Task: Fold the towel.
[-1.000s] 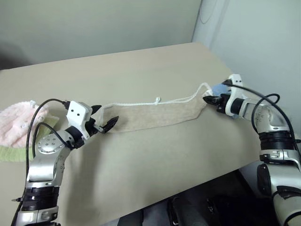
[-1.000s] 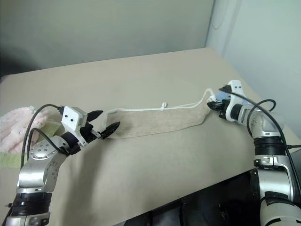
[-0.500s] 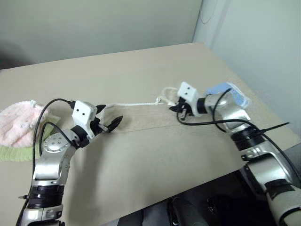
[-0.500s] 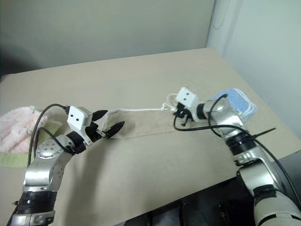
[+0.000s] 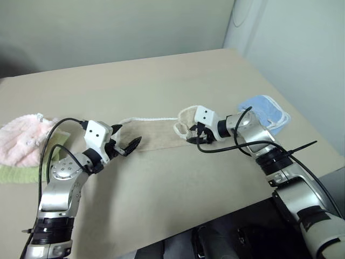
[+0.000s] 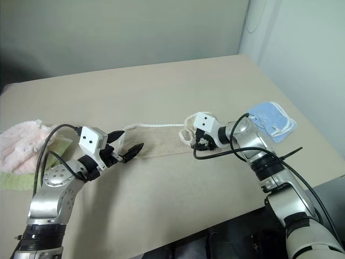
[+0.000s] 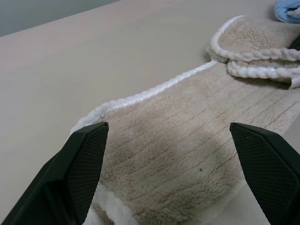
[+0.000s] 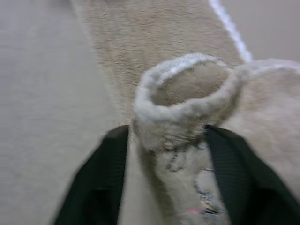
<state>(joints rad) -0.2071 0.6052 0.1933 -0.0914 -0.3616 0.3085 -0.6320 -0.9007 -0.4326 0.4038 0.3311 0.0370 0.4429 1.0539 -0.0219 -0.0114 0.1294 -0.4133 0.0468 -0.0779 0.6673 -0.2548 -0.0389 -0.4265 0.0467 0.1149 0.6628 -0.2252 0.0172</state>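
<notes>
The towel (image 5: 161, 135) is lying mid-worktop (image 5: 161, 75), its 3 o'clock end bunching over itself. Risk: that rolled end is likely to spring back, being uncreased. The right gripper (image 5: 193, 135) is parting, cloth sitting loosely between its fingers. The left gripper (image 5: 125, 141) is gaping wide at 9 o'clock, holding nothing.

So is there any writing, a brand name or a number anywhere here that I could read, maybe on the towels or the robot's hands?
None can be read.
The beige towel has a small mark near its gathered end, too blurred to read.
The pink towel, the green towel, the blue cloth and the table: no text.
</notes>
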